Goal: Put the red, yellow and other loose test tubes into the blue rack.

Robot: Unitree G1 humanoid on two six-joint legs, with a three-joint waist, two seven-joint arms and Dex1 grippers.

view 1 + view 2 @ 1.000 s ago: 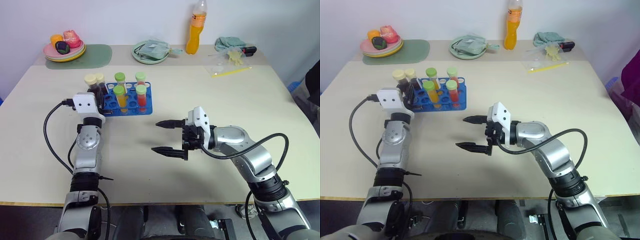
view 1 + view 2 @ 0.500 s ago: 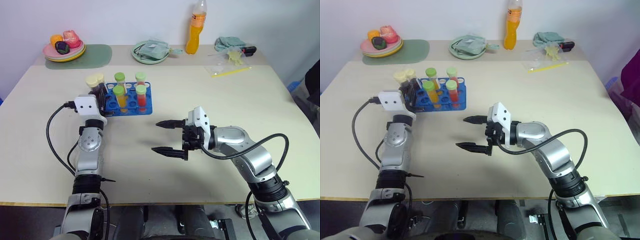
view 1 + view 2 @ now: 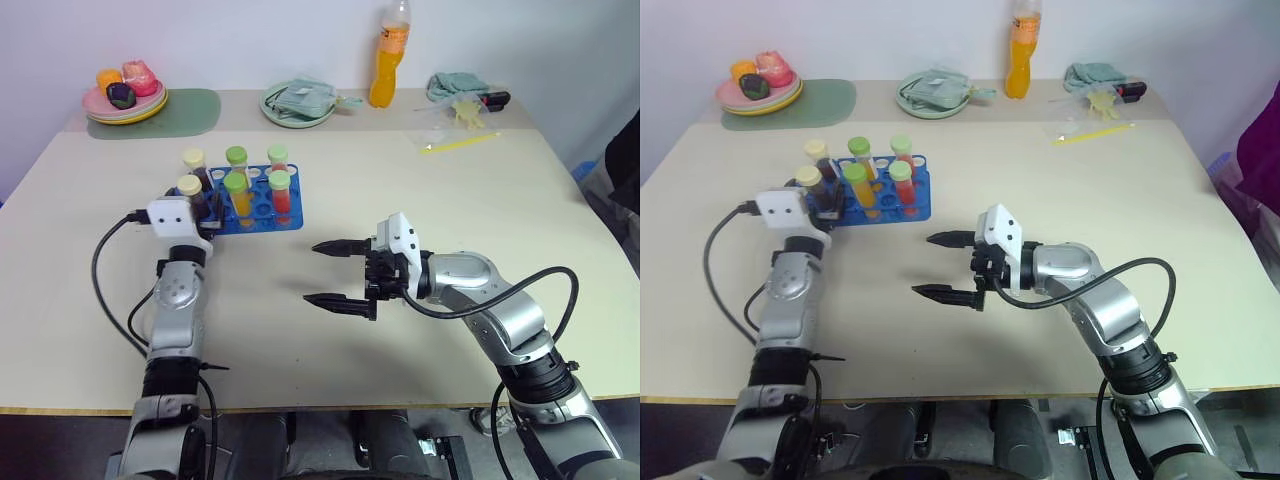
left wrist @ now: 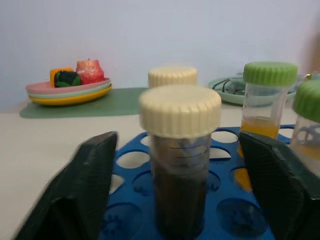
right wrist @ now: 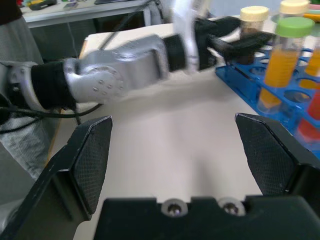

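Cream-capped dark tube [image 4: 179, 160] upright in blue rack [image 3: 262, 213], between released left hand [image 4: 180, 200] fingers, untouched; right hand [image 3: 332, 273] spread, empty

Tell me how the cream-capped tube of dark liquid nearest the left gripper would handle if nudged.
The cream-capped dark tube stands upright in the blue plastic rack, so it should probably resist tipping. Its smooth clear wall looks slippery. Nearly full, it likely feels heavy for its size.

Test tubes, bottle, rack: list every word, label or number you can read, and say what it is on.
No text can be read.
Dark tube: faint printed lines on its wall, too blurred to read.
Orange bottle: label band too small to read.
Blue rack: no markings legible.
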